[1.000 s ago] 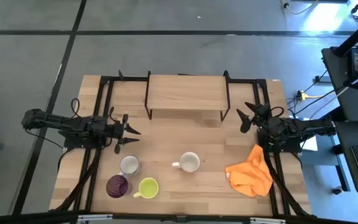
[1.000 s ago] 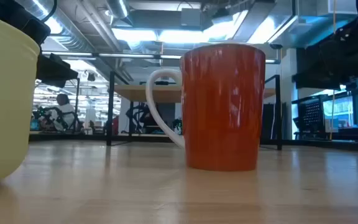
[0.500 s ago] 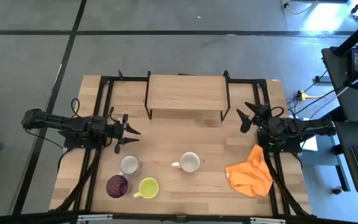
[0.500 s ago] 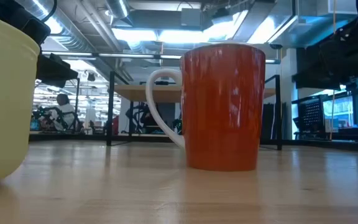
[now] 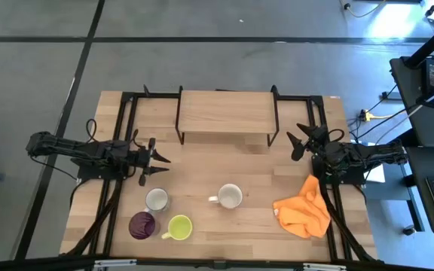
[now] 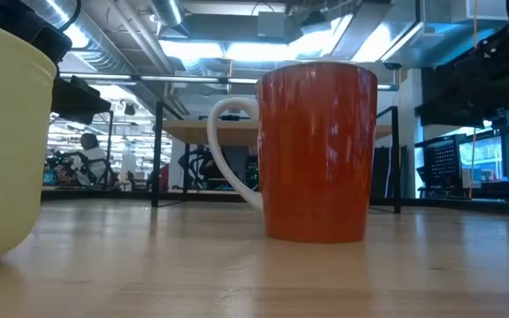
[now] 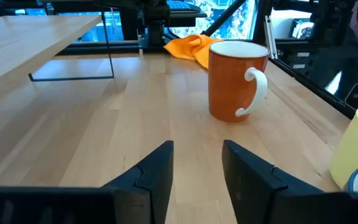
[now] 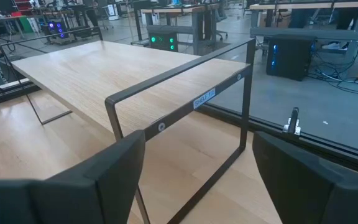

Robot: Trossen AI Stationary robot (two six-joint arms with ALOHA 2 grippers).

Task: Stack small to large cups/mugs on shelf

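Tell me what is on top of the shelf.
Nothing shows on the shelf: its top is bare wood in the high and right wrist views. The space beneath is hidden from above.

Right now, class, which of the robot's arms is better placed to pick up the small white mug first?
Probably the left. The left gripper hangs open a short way from the small white mug on the left side of the table. The right gripper sits across the table beside the shelf, farther away.
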